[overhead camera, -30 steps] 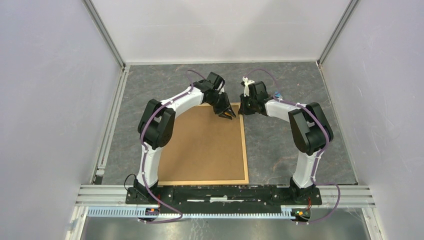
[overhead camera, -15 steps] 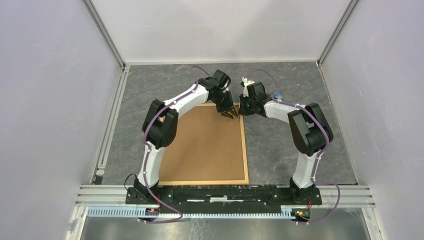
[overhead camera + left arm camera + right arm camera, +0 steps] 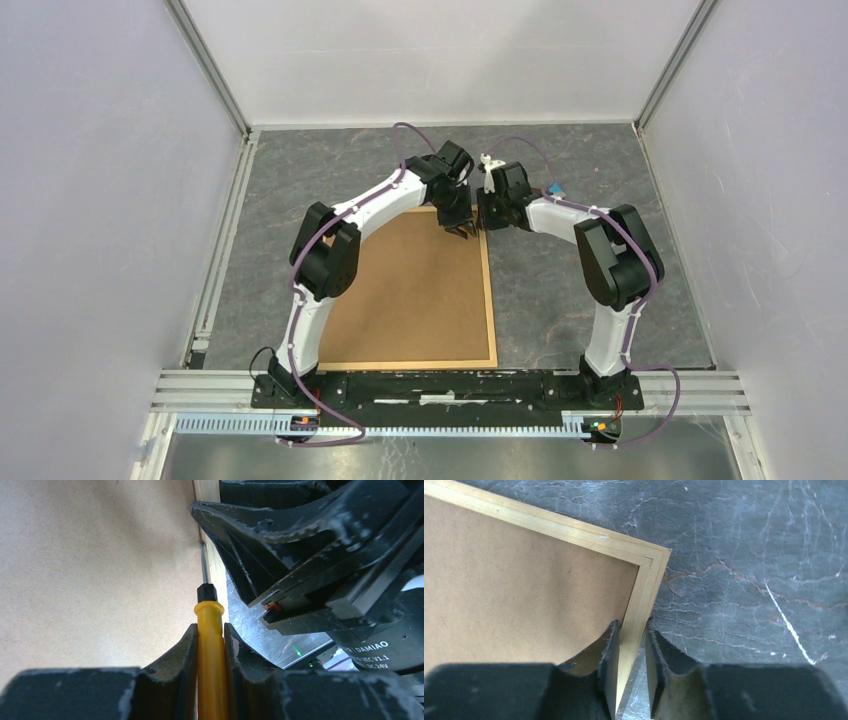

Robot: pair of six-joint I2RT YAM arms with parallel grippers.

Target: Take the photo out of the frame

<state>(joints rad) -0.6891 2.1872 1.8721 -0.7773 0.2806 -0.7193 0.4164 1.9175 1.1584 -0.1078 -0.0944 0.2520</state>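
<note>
The frame (image 3: 490, 300) lies back side up on the grey table, its brown fibreboard back (image 3: 410, 290) facing me. The photo is hidden beneath the board. My left gripper (image 3: 460, 230) is shut on a yellow-handled screwdriver (image 3: 210, 655). Its thin blade (image 3: 204, 565) meets the seam between the board and the light-wood rim (image 3: 212, 560) near the far right corner. My right gripper (image 3: 483, 222) straddles the right rim (image 3: 644, 587) just below that corner, with one finger on the board side and one outside, opening around the wood (image 3: 630, 627). It fills the right of the left wrist view (image 3: 310, 555).
White walls enclose the table on three sides. Aluminium rails run along the left edge (image 3: 215, 270) and the near edge (image 3: 450, 385), where both arm bases stand. Bare grey tabletop (image 3: 590, 170) lies beyond and to the right of the frame.
My left gripper has turned a little with the screwdriver, staying close beside the right gripper at the far right corner. The right gripper has stayed in place.
</note>
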